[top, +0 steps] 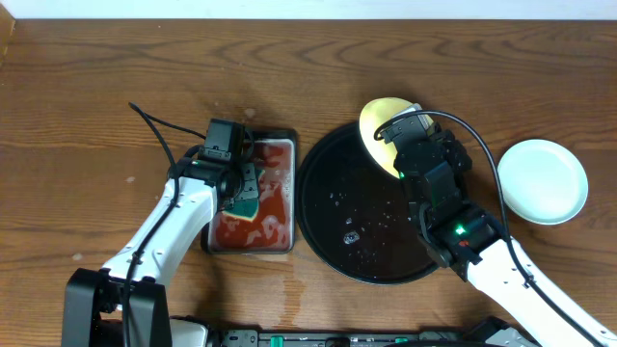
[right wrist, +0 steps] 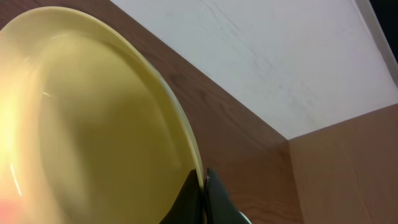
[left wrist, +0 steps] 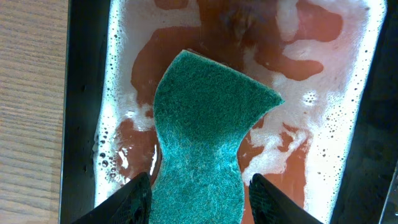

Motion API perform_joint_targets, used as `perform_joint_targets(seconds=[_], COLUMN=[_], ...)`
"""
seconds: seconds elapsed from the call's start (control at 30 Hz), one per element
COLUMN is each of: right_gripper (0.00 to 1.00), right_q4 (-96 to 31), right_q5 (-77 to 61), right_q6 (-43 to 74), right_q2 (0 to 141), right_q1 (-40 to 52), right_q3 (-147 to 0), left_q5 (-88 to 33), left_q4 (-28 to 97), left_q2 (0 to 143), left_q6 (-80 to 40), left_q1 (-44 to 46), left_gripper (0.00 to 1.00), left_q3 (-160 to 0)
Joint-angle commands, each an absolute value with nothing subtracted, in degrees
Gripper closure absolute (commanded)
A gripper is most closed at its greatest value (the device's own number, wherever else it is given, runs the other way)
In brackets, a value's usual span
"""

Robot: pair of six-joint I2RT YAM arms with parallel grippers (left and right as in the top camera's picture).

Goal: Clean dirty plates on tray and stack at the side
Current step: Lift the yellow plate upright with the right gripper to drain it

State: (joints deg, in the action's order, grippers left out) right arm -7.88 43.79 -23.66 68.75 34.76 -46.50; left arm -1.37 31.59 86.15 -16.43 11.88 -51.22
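Tilted pale yellow plate (top: 379,118) gripped, green sponge (left wrist: 205,112) loose
The right gripper (right wrist: 204,182) clamps its rim over the black tray's (top: 323,226) far edge; the left gripper (left wrist: 199,198) stands apart around the sponge — a mint plate (top: 542,180) lies right of the tray.

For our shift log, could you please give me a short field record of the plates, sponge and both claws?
Left claw: open, straddling the green sponge
Green sponge: lying in foamy red liquid in the small metal tray
Right claw: shut on the rim of the yellow plate
Yellow plate: held tilted over the black tray
Pale plate: on the table, right of the black tray
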Motion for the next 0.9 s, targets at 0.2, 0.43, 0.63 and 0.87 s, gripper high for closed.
perform_joint_targets(seconds=[0.2,0.43,0.63,0.87], right_gripper=[0.99,0.99,0.99,0.99], right_q4=[-7.7,-8.1,-8.1,-8.1], right_q5=[45.2,45.2,45.2,45.2], right_q6=[-23.2,-23.2,-23.1,-22.8], right_q2=[68.2,68.3,68.3,68.3], right_q1=[35.8,35.7,35.7,35.2], right_q3=[-48.1,-48.1,-48.1,-48.1], left_q5=[-1.3,-1.3,-1.3,-1.3], left_q4=[31.7,31.8,31.8,31.8], left_q2=[86.5,86.5,86.5,86.5], left_q6=[-15.9,-15.9,-15.9,-15.9], left_q1=[11.6,11.6,11.6,11.6], left_gripper=[0.47,0.46,0.46,0.46], left_q3=[-50.8,-50.8,-50.8,-50.8])
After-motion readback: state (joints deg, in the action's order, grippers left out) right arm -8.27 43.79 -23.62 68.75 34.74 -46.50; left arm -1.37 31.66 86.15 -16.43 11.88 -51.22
